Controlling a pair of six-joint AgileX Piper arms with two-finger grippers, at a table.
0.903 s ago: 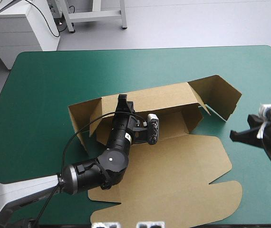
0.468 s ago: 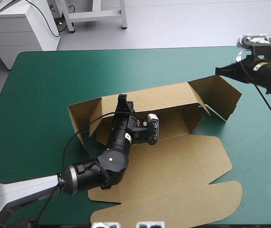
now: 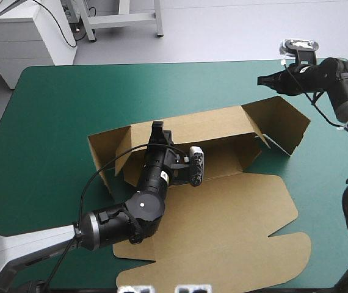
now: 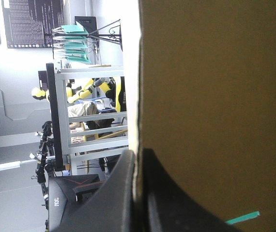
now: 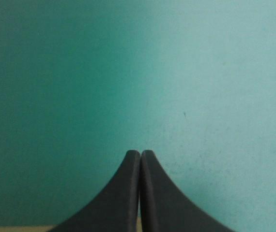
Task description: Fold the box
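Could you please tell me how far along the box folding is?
Done: the far wall of the box stands. In hand: the left pincer grips that wall; the right pincer, shut, hovers beyond the splayed right flap. Left: tucking the flaps; the lid lies flat.

Left arm reaches in low, elbow bent, wrist angled forward, and the left gripper has its black fingers pinched all but together on a wall of the box (the board's edge runs right between them). Over on the other side, the right arm is folded up high, forearm level, the right gripper pressed into one pointed arch, fingertips touching
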